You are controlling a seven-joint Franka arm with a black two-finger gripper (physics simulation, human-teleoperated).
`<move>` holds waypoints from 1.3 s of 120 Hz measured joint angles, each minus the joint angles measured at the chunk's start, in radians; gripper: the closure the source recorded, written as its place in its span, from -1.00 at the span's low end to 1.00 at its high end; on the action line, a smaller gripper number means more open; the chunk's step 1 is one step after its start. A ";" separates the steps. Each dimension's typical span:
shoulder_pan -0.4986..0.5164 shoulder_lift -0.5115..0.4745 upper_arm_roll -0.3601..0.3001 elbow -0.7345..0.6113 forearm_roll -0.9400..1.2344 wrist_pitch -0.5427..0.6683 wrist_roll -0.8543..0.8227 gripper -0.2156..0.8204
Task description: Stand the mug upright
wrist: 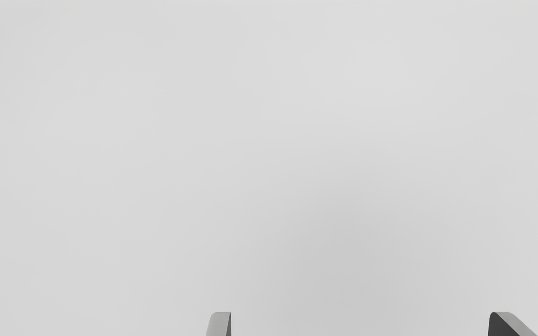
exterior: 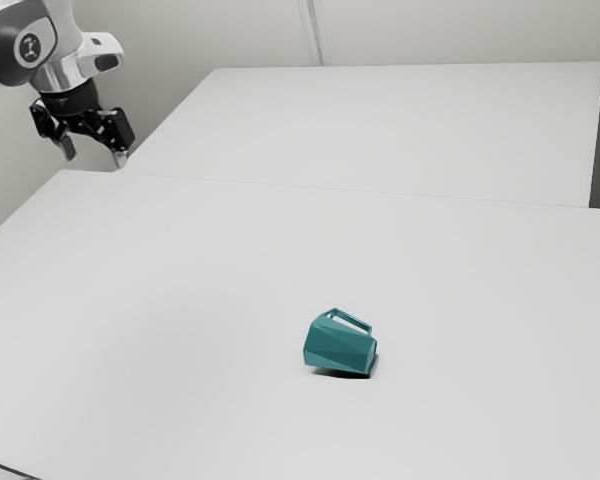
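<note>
High at the exterior view's upper left, my gripper (exterior: 95, 158) hangs well away from the mug, its two fingers spread apart. The wrist view has the open gripper (wrist: 360, 323) over bare white surface, nothing between its fingertips. A teal faceted mug (exterior: 340, 347) lies on its side on the white table (exterior: 180, 300), toward the front and a little to the exterior view's right of centre. Its handle points up, slanting toward the exterior view's right. Which end is the mug's mouth I cannot tell.
Behind the table, another white surface (exterior: 410, 130) stretches toward the back wall. A thin dark line (exterior: 8, 469) crosses the exterior view's lower left corner.
</note>
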 joint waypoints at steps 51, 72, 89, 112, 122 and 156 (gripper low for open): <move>0.002 0.064 0.000 -0.051 -0.191 0.045 0.035 -0.58; 0.027 0.106 0.003 -0.155 -0.419 0.045 0.042 -0.58; 0.036 0.144 0.006 -0.255 -0.585 0.045 0.042 -0.58; 0.035 0.221 0.003 -0.319 -0.750 0.046 0.043 -0.58; 0.031 0.272 0.001 -0.318 -0.802 0.050 0.043 -0.58; 0.019 0.375 -0.053 -0.292 -0.946 0.096 0.045 -0.58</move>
